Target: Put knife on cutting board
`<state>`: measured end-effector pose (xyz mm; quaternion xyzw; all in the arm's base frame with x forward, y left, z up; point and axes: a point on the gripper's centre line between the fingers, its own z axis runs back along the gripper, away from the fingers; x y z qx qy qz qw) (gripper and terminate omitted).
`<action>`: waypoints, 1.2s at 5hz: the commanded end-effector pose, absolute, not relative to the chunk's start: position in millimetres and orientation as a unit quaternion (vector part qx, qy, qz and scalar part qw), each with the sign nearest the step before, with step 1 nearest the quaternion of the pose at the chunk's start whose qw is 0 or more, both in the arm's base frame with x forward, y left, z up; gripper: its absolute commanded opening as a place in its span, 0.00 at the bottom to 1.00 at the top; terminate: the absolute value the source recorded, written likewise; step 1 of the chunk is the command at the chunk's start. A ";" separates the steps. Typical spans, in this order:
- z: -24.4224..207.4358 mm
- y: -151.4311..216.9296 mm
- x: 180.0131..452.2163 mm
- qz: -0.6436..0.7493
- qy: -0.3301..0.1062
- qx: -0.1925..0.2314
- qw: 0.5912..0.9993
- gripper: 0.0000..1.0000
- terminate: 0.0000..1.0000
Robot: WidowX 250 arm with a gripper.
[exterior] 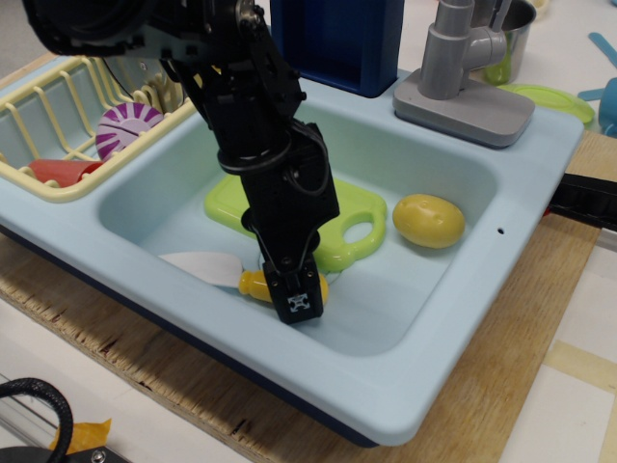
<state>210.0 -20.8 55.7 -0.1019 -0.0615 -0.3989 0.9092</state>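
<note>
The knife lies on the sink floor near the front wall, its white blade [201, 265] pointing left and its yellow handle [258, 285] partly hidden behind my gripper [295, 299]. The black gripper is down over the handle; its fingers seem to straddle it, but their gap is hidden from this view. The lime-green cutting board [339, 217] lies flat on the sink floor just behind, its oval handle hole toward the right, largely covered by my arm.
A yellow potato [429, 219] lies right of the board. The light-blue sink [453, 318] walls surround everything. A yellow dish rack [58, 106] with a lid and plate stands left. A grey faucet [463, 68] stands at the back.
</note>
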 end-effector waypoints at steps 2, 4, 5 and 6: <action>92.5 -12.1 216.4 -0.401 0.005 -0.061 0.914 1.00 0.00; 118.5 8.2 251.9 -0.441 0.004 -0.020 0.897 1.00 0.00; 114.5 14.0 272.9 -0.463 -0.025 -0.016 0.886 1.00 0.00; 104.3 12.2 289.8 -0.477 -0.050 -0.024 0.877 1.00 0.00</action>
